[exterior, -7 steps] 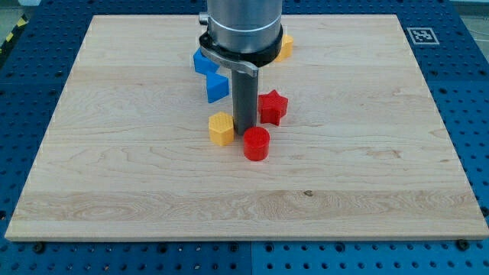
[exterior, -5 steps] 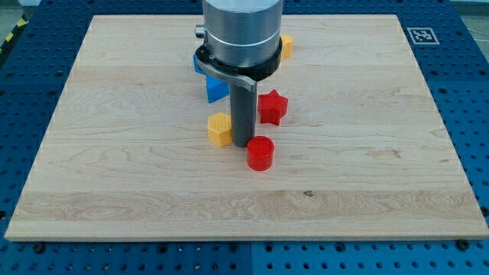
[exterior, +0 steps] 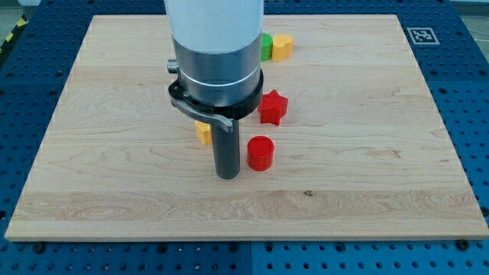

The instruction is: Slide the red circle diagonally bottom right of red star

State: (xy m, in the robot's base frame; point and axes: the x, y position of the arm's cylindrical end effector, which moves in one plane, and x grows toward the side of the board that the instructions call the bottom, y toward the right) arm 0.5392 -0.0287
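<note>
Red circle (exterior: 260,153) is sitting near the middle of the wooden board (exterior: 367,153), just to the right of my tip (exterior: 228,176), which is resting on the wood slightly nearer than the circle; whether the rod is touching the circle I cannot tell. No claw is showing here, only the straight dark rod, so nothing is being gripped. Just beyond the circle, and a little to its right, the red star (exterior: 273,107) is lying apart from it, so the circle is sitting in front of the star rather than off to its right. Left of the rod, a yellow block (exterior: 202,131) is peeking out from behind the arm's grey collar. At the far edge, a green block (exterior: 266,46) is standing against a yellow heart-shaped block (exterior: 283,46).
</note>
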